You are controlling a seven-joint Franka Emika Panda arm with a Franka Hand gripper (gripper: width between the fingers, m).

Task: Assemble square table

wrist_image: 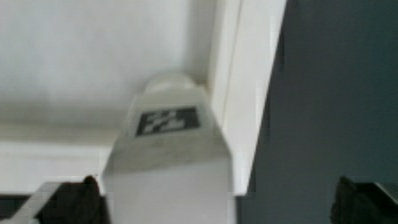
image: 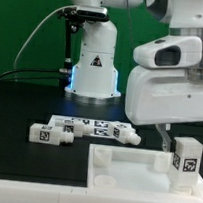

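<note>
While two-finger gripper (wrist_image: 217,203) hangs with fingers wide apart, gripping nothing, short chunky white tagged leg (image: 187,158) stands upright near edge of large flat white square top (image: 124,164), directly beneath gripper, long axis vertical.

My arm (image: 119,3) bends over from above and my wrist (image: 171,91) hangs low, pointing straight down. My gripper (wrist_image: 217,203) is spread wide, its dark fingertips (wrist_image: 71,200) far apart. From the exterior view I seem to show only one finger.
</note>
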